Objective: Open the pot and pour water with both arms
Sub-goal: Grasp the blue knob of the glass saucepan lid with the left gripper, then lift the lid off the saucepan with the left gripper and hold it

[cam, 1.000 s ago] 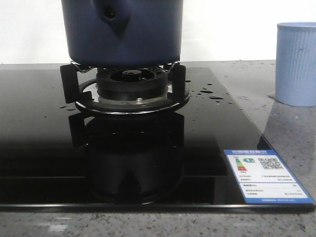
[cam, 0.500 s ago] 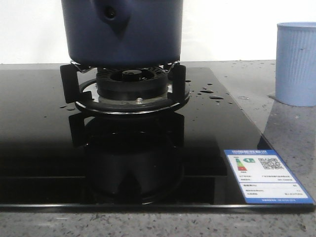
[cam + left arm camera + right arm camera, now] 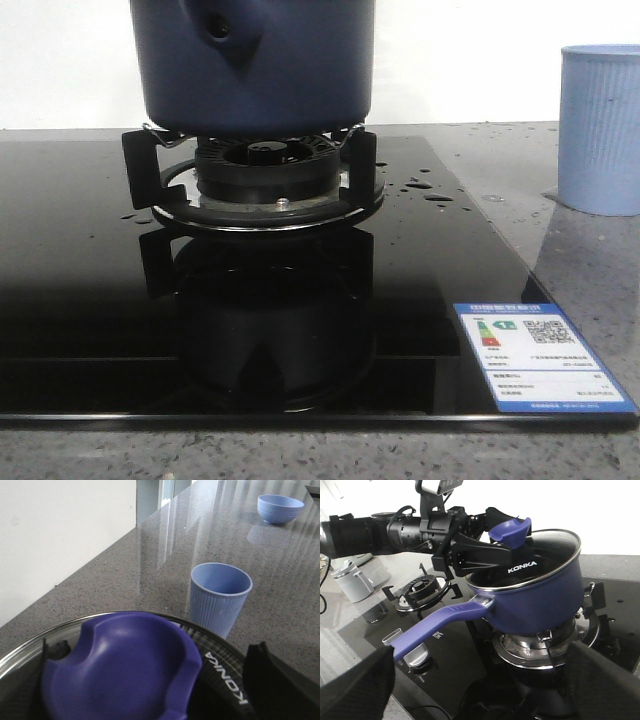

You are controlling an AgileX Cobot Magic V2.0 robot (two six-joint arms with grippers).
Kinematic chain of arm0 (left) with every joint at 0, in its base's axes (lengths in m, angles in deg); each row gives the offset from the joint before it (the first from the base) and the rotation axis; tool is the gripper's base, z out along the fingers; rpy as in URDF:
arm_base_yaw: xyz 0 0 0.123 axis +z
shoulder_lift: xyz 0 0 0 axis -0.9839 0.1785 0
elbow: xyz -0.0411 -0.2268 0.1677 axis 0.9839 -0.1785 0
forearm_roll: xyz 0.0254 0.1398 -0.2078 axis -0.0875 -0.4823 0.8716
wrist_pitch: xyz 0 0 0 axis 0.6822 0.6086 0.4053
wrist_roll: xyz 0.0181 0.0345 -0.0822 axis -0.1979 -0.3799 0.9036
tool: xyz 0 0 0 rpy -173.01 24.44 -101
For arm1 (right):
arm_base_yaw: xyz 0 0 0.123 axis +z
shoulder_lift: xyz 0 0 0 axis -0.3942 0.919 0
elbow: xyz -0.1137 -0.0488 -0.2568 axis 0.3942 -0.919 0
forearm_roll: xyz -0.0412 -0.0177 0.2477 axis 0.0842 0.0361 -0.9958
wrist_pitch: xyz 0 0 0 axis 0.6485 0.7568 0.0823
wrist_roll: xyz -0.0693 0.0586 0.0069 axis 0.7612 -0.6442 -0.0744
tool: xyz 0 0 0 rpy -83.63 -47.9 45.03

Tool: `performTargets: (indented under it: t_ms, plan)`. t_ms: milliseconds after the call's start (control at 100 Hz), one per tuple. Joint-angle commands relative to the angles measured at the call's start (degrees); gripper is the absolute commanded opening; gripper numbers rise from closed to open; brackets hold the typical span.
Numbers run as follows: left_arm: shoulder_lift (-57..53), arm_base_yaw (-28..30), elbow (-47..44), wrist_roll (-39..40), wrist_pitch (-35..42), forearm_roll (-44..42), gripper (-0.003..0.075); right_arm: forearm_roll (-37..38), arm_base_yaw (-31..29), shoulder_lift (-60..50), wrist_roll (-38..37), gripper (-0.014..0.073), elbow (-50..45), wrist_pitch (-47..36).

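A black glass hob [image 3: 90,250] fills the centre of the front view, and on its burner stand [image 3: 262,185] at upper centre sits the pot [image 3: 255,65], its glass lid [image 3: 540,555] not yet off. In the right wrist view the left gripper [image 3: 485,547] reaches in from the upper left and appears pressed around the lid's blue knob [image 3: 512,530]; a lopsided pull there could drag the pot off the stand or let the lid slip. The right gripper [image 3: 480,685] stands spread at the lower edge, short of the long handle [image 3: 440,622], so nothing steadies the pot. Water [image 3: 425,190] beads on the glass at centre right, near the pale ribbed cup [image 3: 600,130] on the tabletop [image 3: 590,260].
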Motion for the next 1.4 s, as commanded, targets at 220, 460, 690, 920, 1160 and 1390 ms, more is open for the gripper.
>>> performTargets:
  t_ms: [220,460,690,920,1160,1390]
  plan:
    - [-2.18,-1.31,1.82,-0.14,-1.82,5.23,0.0378,-2.76,-0.3,0.82,0.69,0.0602,1.83,-2.01]
    - [-2.18,-1.31,1.86,-0.14,-2.05,6.51,0.0247,-2.72,-0.3,0.82,0.69,0.0602,1.83,-2.01]
    - [-2.18,-1.18,5.48,-0.14,-2.5,10.86,0.0243,-2.72,-0.3,0.82,0.69,0.0602,1.83,-2.01]
    - [-3.26,-1.18,11.57,2.64,-3.67,11.02,0.0243,-2.46,-0.3,0.82,0.69,0.0602,1.83,-3.28]
    - [-9.21,2.36,12.01,7.43,-4.03,9.2,0.0243,9.0,-0.3,0.82,0.69,0.0602,1.83,-15.34]
    - [-17.66,8.57,10.95,12.97,-6.74,6.68,0.0243,23.51,-0.3,0.82,0.69,0.0602,0.53,-25.8]
